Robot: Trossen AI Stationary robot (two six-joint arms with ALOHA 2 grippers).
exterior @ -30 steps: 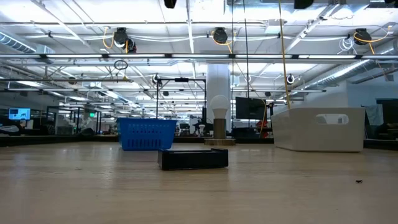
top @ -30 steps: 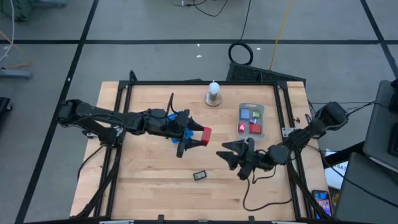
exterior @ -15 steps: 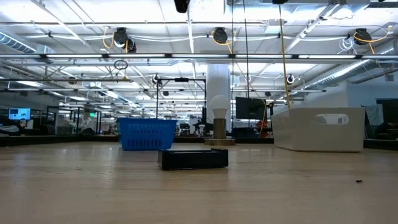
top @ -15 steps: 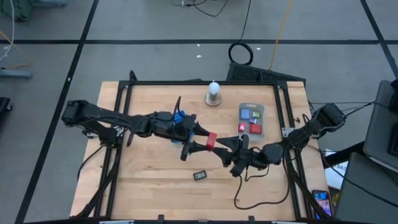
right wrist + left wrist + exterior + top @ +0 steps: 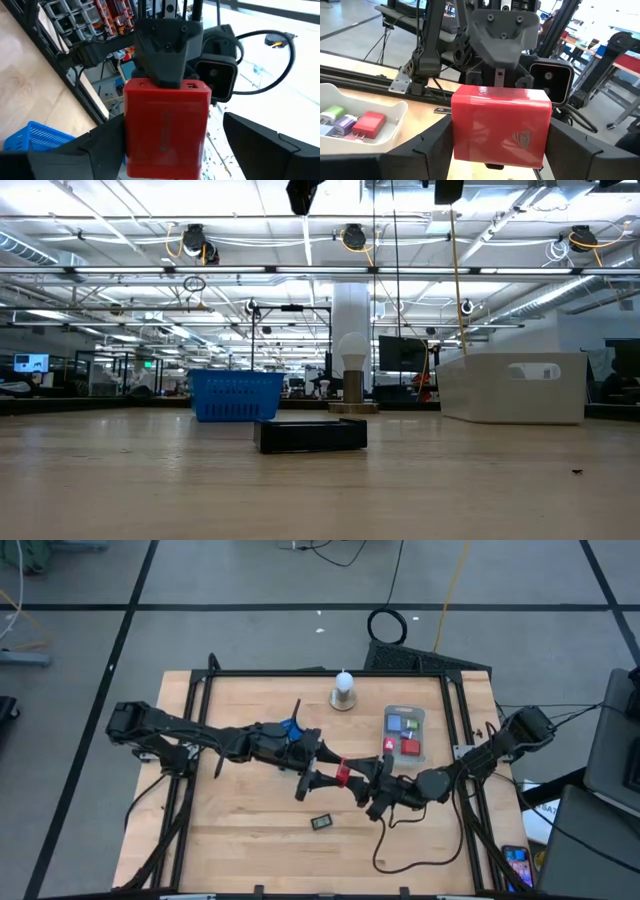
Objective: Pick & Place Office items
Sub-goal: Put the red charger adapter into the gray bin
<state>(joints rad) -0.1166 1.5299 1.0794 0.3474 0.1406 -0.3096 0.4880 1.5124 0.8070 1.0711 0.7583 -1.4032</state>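
The red block hangs in the air over the table's middle, between my two grippers. My left gripper reaches in from the table's left and is shut on it. My right gripper faces it from the right and is open, one finger on either side of the block; a gap shows beside one finger. A dark grey piece lies flat on the table nearer the near edge. Green, purple and red pieces lie in the pale tray. My left gripper pinches the red block between its two fingers, which lie on two opposite side faces. The fingers come in about level from the table's left. The block is lifted clear of the table.
A white bulb on a round base stands near the far edge. In the low view a blue basket and a white bin show behind the dark piece. A cable loops on the table near the right arm.
My left gripper has carried the red block toward the table's right and a little toward the near edge. My right gripper has moved toward the left to meet it, and its fingers now stand around the block. The dark grey piece has stayed where it was.
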